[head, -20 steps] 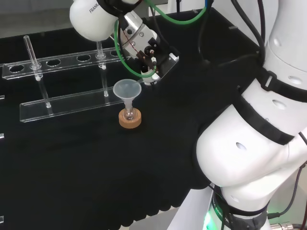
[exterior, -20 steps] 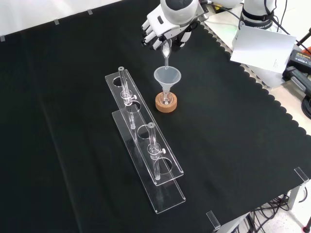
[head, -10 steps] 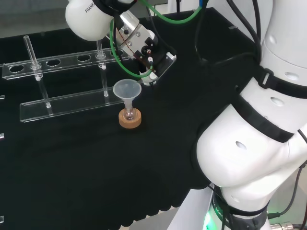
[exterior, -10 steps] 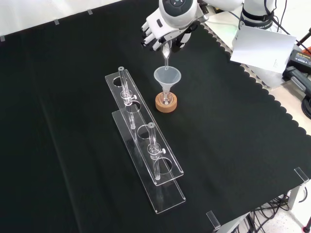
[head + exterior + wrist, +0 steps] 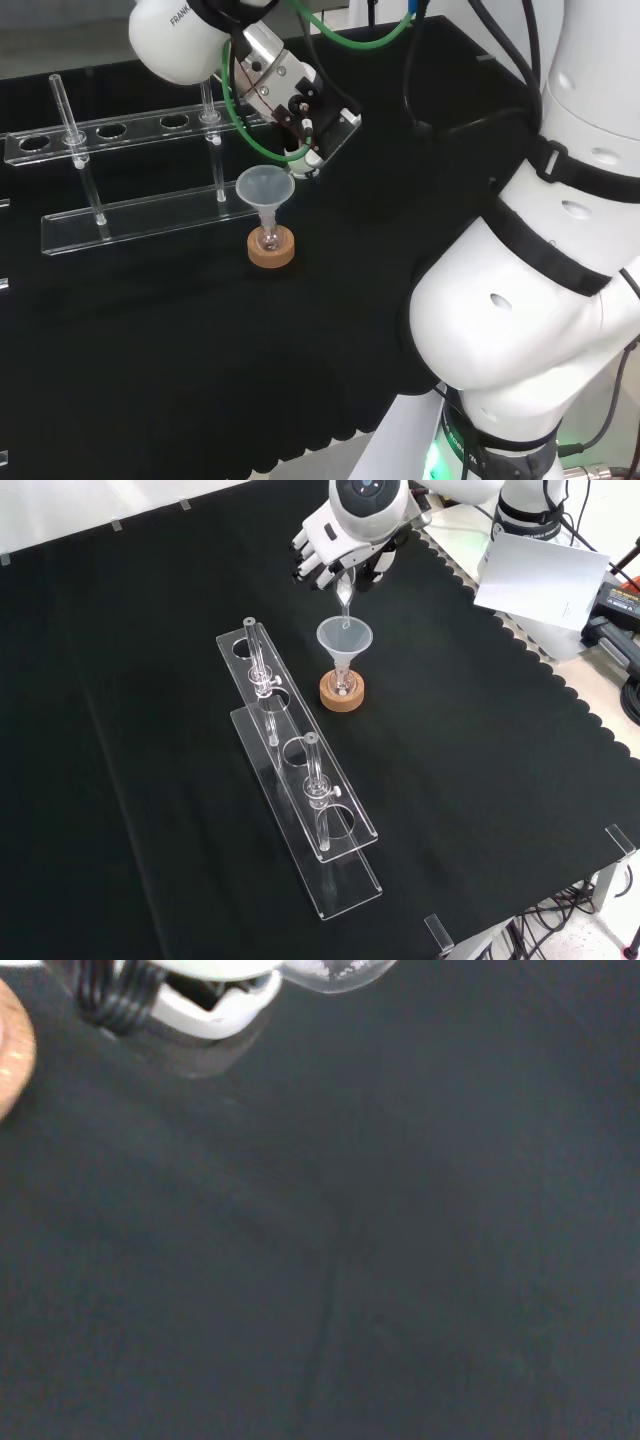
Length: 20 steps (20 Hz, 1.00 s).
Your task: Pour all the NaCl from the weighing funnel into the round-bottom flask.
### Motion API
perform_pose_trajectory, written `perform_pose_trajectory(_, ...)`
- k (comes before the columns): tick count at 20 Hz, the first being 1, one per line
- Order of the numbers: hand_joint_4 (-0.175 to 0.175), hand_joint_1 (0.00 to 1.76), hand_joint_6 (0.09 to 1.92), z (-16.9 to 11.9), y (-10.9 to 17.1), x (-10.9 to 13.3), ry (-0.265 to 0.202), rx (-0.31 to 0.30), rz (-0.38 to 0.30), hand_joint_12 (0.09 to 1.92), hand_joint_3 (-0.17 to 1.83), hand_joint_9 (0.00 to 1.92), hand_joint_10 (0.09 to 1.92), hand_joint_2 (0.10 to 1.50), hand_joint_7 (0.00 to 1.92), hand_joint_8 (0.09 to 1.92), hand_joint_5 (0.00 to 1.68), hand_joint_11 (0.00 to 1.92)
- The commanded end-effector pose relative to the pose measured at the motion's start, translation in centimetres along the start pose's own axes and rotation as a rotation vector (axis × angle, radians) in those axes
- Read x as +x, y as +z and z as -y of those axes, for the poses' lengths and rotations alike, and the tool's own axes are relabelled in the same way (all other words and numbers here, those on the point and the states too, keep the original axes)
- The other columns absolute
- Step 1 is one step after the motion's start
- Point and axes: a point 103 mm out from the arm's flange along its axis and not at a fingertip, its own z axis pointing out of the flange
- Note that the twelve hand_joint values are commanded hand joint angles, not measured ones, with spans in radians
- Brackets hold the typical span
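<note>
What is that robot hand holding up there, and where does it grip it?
The hand holds the glass weighing funnel by its upper end, its spout tilted down over the plastic funnel.

Even overhead light falls on the black worktop (image 5: pixel 150 630), leaving hardly any shadow. White arm links (image 5: pixel 520 300) glare brightly. Up close, the robot hand (image 5: pixel 215 1000) is blurred.

One clear two-tier rack stands on the black cloth (image 5: pixel 130 730).
</note>
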Motion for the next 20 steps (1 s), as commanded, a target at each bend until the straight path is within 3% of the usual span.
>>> perform_pose_trajectory(1, 0.175, 1.10, 0.80, -0.5, 0.0, -0.5, 0.038, 0.018, 0.074, 1.11, 0.58, 0.88, 0.37, 0.74, 0.52, 0.65, 1.18, 0.74)
perform_pose_trajectory(10, 0.175, 1.10, 0.80, -0.3, -0.8, 0.0, 0.046, 0.026, 0.091, 1.11, 0.58, 0.88, 0.37, 0.73, 0.52, 0.65, 1.19, 0.74)
perform_pose_trajectory(20, 0.175, 1.10, 0.79, -0.4, 0.4, -0.9, 0.035, 0.020, 0.042, 1.11, 0.59, 0.88, 0.37, 0.73, 0.52, 0.65, 1.19, 0.74)
